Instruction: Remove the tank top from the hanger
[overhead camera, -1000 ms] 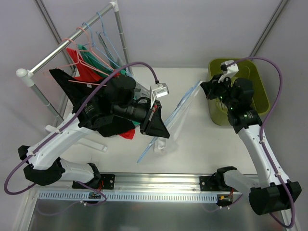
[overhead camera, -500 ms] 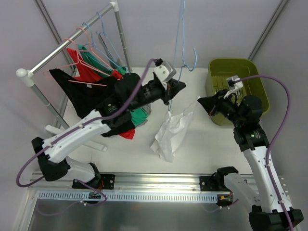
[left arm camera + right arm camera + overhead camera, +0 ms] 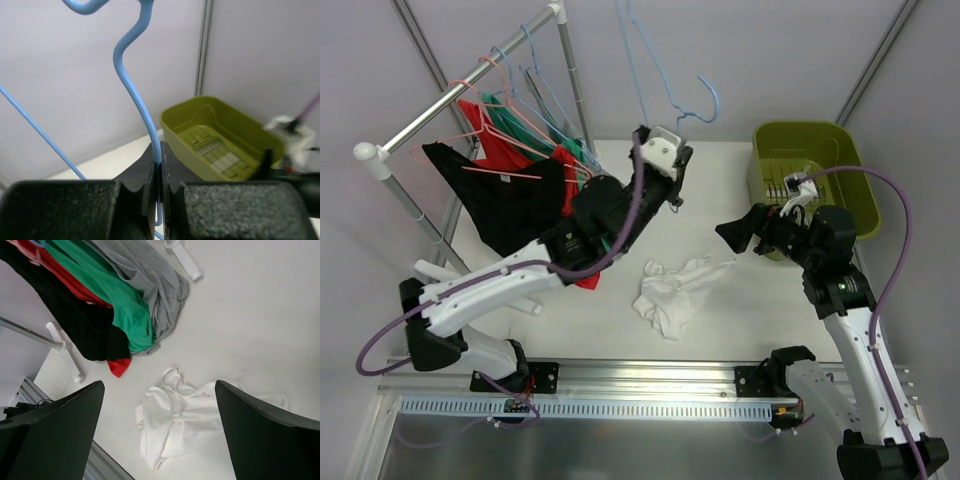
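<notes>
While the left gripper [image 3: 159, 150] pinches the bare blue hanger [image 3: 138, 100] aloft, we find the white tank top [image 3: 675, 290] crumpled near the table's [image 3: 750, 320] near edge. It lies crosswise, just left of and below the spread right gripper [image 3: 732, 232], the nearer one.

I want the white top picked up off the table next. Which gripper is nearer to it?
Right. The right gripper hangs open over the top's right edge; the left gripper is raised behind it, shut on the blue hanger.
</notes>
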Controlling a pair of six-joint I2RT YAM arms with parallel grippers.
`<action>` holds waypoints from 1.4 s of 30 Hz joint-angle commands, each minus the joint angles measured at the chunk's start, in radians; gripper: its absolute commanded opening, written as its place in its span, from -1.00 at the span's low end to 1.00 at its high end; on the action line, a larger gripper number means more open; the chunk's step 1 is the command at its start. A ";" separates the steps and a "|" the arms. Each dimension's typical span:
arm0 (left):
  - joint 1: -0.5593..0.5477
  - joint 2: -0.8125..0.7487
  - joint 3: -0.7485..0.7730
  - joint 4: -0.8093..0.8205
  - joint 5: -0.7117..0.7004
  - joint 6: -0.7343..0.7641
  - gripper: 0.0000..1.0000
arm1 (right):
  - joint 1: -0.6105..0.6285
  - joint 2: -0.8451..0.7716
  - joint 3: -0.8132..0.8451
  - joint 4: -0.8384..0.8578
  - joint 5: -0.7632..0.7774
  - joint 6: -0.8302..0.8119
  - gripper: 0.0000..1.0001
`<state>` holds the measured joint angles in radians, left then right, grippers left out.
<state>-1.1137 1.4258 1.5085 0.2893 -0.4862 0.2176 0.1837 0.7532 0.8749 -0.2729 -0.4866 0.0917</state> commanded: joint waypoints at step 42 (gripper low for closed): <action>0.388 -0.541 -0.197 -0.573 -0.395 -0.968 -1.00 | -0.003 0.147 0.090 -0.012 -0.020 0.033 0.99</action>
<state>-0.7956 0.8982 1.2518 -0.2699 -0.9791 -0.7437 0.1837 0.8970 0.9157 -0.2996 -0.4812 0.1196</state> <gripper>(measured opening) 0.020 0.993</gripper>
